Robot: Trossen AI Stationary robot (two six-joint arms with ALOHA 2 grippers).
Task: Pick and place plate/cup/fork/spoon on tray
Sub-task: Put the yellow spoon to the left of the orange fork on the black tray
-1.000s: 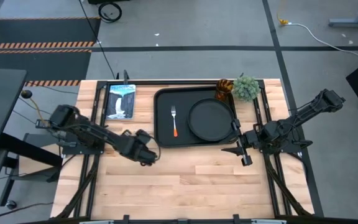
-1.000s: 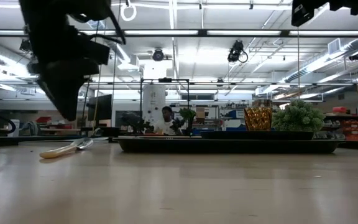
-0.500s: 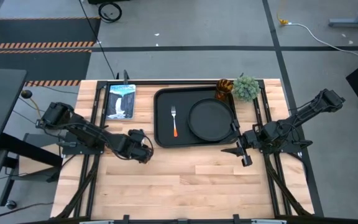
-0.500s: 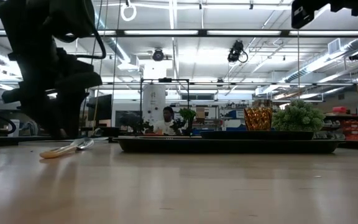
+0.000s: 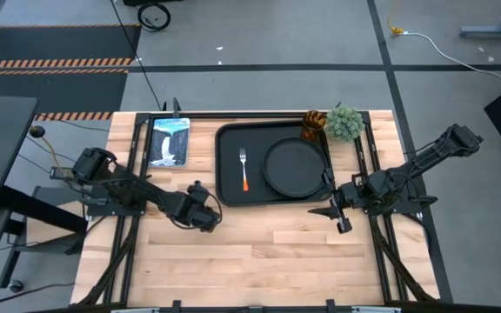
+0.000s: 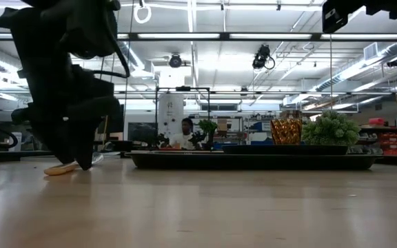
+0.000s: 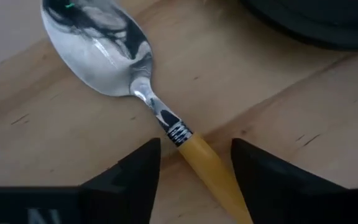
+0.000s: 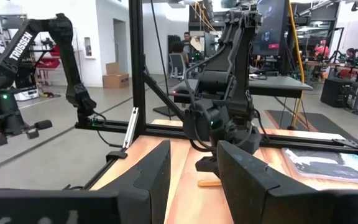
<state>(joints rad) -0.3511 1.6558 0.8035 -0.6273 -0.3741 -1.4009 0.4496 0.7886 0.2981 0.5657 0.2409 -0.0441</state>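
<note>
The spoon [image 7: 104, 43] lies flat on the wooden table left of the tray, with its silver bowl and orange-yellow handle [image 7: 210, 171] showing in the left wrist view. My left gripper [image 7: 194, 152] is open and low at the table [image 6: 74, 162], one finger on each side of the handle, not touching it. In the high view the left gripper [image 5: 202, 217] hides the spoon. The black tray [image 5: 259, 143] holds the fork [image 5: 243, 169] and the black plate [image 5: 296, 167]. The amber cup [image 5: 313, 124] stands at the tray's far right corner. My right gripper [image 5: 333, 202] waits open and empty near the tray's right side.
A blue-white booklet [image 5: 169, 141] lies at the far left of the table. A fuzzy green plant ball [image 5: 344, 123] sits beside the cup. Bare wood stretches along the near half of the table [image 5: 277, 252]. A person shows far off in the room [image 6: 185, 131].
My left gripper has gone down from above the table until its open fingertips stand at table level on either side of the spoon's handle. The spoon has stayed where it was.
</note>
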